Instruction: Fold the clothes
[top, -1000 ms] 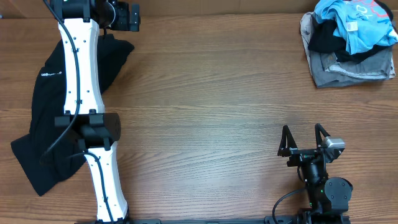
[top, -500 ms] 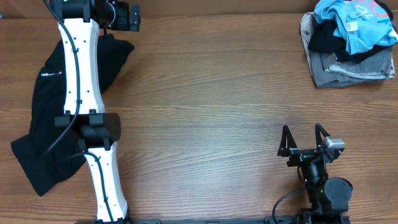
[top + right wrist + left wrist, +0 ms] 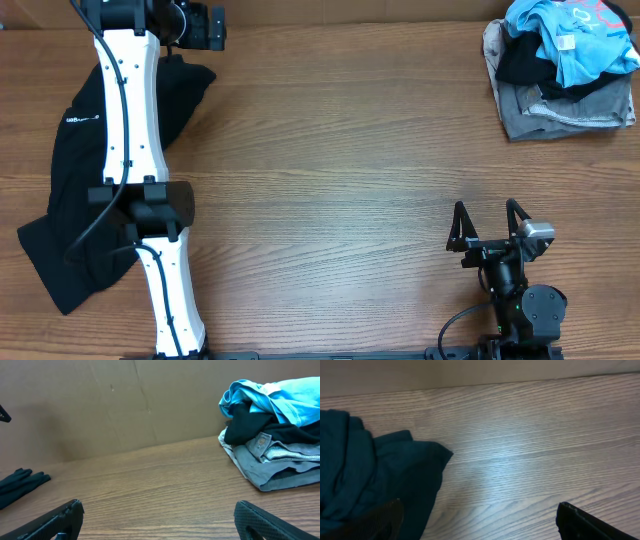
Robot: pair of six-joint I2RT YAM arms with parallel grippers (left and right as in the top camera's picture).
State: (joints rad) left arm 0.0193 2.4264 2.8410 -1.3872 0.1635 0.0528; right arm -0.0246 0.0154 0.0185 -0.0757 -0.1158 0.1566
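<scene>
A light blue T-shirt tops a pile of clothes at the table's far right corner, over a black piece and a grey one. In the right wrist view the blue T-shirt lies on black fabric and grey denim. A dark garment sprawls at the left, partly under my left arm. My left gripper is at the far left edge, open, with the dark garment beside and under its left finger. My right gripper stands open over bare wood near the front.
A brown wall runs along the table's far edge. My white left arm stretches from the front edge across the dark garment. The right arm's base is at the front right.
</scene>
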